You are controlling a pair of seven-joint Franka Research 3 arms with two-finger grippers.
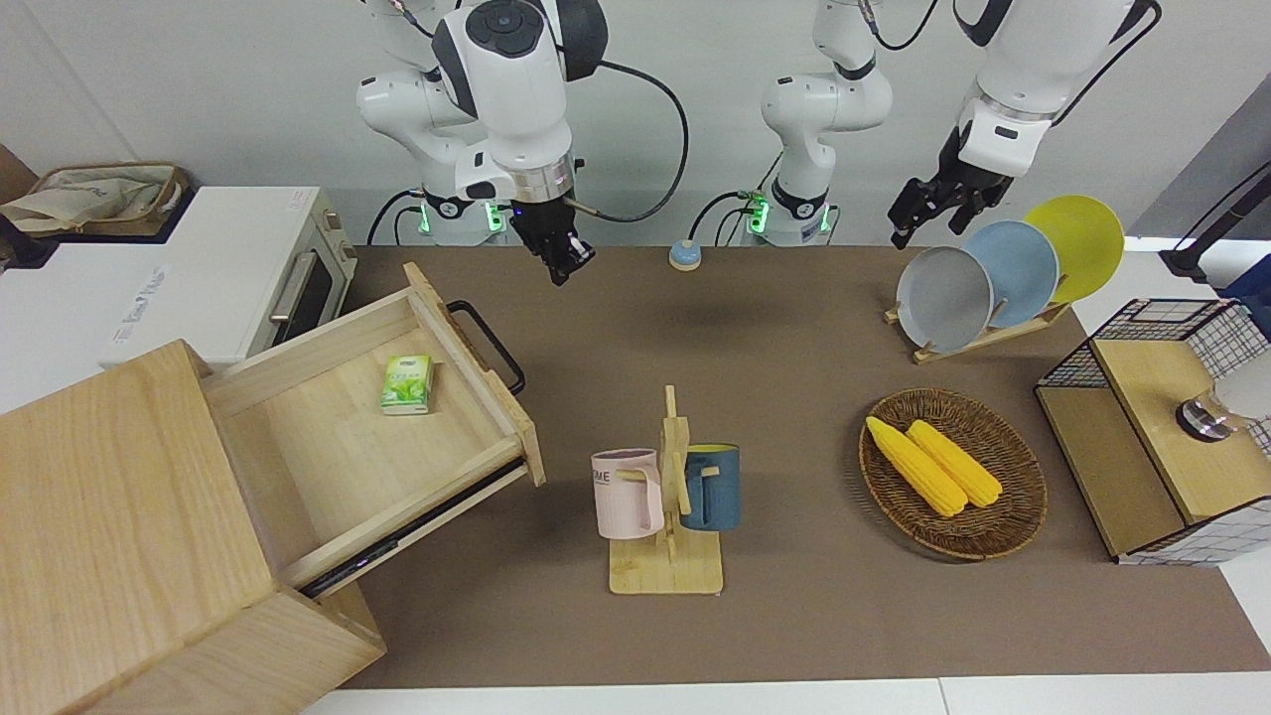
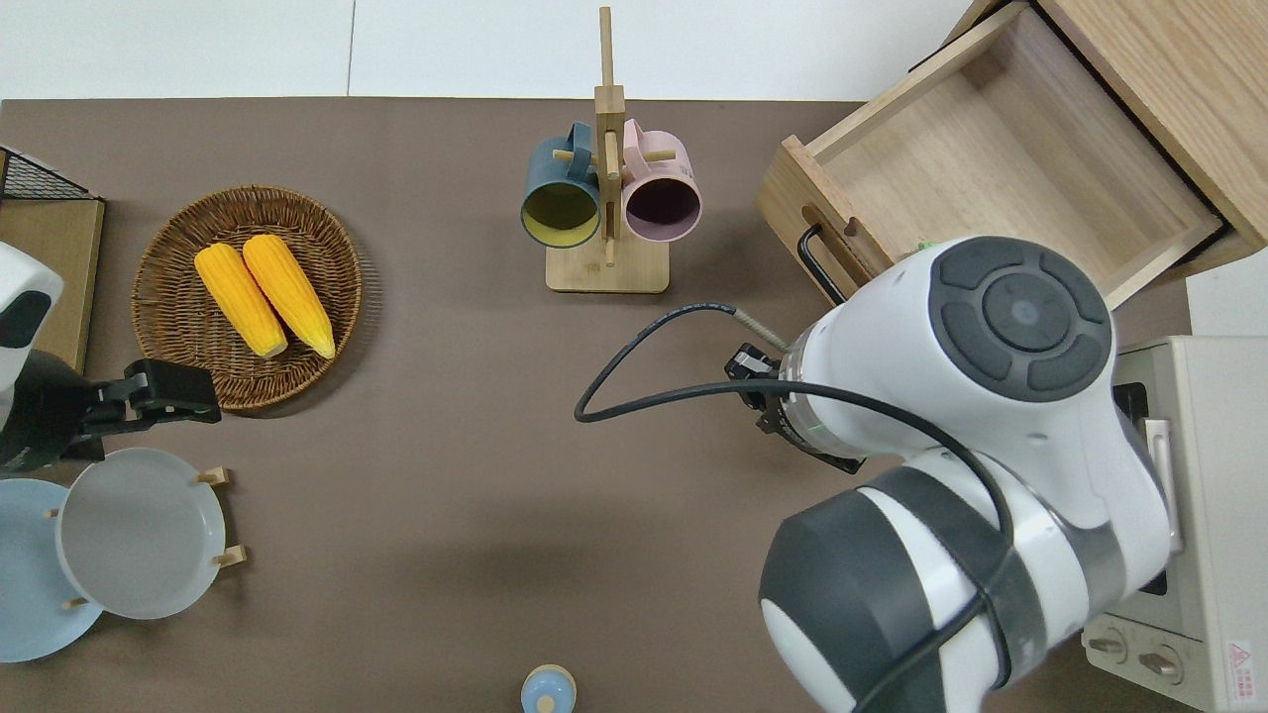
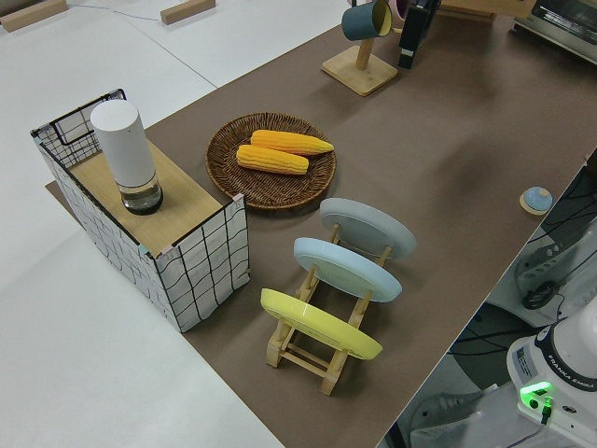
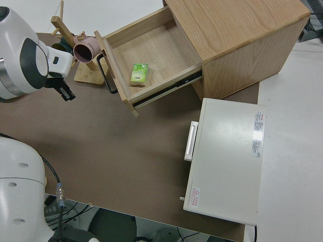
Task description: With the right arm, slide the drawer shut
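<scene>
Right gripper (image 1: 564, 260) is hanging over bare mat near the open drawer's (image 1: 397, 437) black handle (image 1: 489, 345), touching nothing; finger state I cannot tell. Left arm is sitting parked.

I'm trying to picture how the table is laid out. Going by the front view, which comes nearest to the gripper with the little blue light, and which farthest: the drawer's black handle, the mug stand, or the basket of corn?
From the right gripper:
1. Drawer handle, at the right arm's end of the table.
2. Mug stand, mid-table, farther from the robots.
3. Corn basket, toward the left arm's end.
</scene>
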